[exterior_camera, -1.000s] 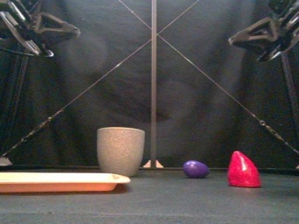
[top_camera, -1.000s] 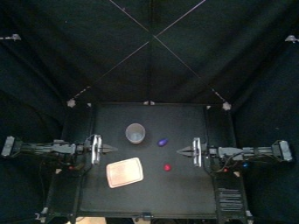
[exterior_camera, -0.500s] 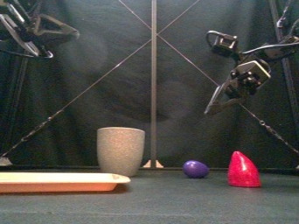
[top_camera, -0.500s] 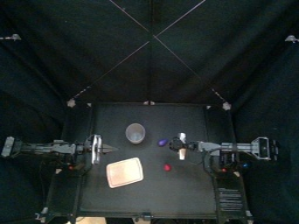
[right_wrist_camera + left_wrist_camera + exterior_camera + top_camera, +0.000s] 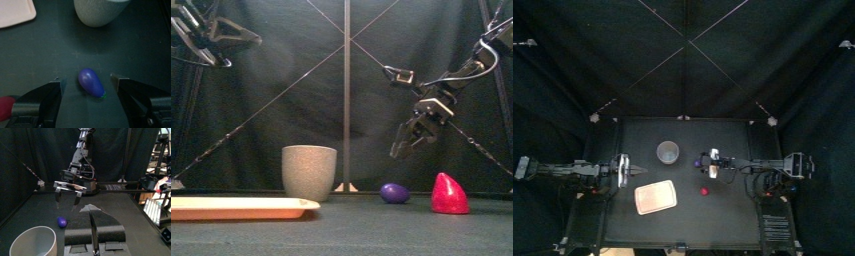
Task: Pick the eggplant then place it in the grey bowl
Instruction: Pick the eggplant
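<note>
right end effector (image 5: 406, 150) spread wide, hovering just above the purple eggplant (image 5: 394, 192), eggplant lying on the tabletop (image 5: 358, 226) between grey cup (image 5: 309, 172) and red toy (image 5: 449, 194), left end effector (image 5: 91, 212) pressed together, resting at left side

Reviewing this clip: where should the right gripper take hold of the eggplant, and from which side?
Probably across its narrow middle, coming straight down from above. The eggplant lies flat on the table, and in the right wrist view its long axis runs between the open jaws of the right gripper, so they would close on its short, rounded sides. The grey cup stands apart from it.
</note>
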Controlling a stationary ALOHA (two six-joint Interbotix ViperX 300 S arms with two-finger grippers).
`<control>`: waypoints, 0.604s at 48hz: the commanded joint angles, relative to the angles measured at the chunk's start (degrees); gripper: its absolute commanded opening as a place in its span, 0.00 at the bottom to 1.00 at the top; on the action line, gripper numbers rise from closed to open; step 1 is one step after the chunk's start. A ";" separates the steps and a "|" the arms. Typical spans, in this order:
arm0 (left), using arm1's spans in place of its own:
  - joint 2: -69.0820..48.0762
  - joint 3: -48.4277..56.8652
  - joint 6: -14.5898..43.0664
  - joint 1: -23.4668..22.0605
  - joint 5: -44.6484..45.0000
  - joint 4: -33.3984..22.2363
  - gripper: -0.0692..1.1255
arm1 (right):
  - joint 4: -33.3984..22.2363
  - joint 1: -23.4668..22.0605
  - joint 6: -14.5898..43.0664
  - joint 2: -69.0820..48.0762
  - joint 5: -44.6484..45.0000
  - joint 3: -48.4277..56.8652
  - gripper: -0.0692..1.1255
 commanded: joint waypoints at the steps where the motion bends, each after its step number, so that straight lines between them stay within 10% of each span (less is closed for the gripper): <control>1: 0.18 -0.79 0.00 0.18 0.00 0.09 0.02 | -0.18 -1.23 0.18 2.55 0.09 -2.81 0.91; 29: 0.18 -0.70 0.00 0.35 1.14 0.09 0.02 | 0.26 -2.64 0.79 10.81 2.29 -5.54 0.90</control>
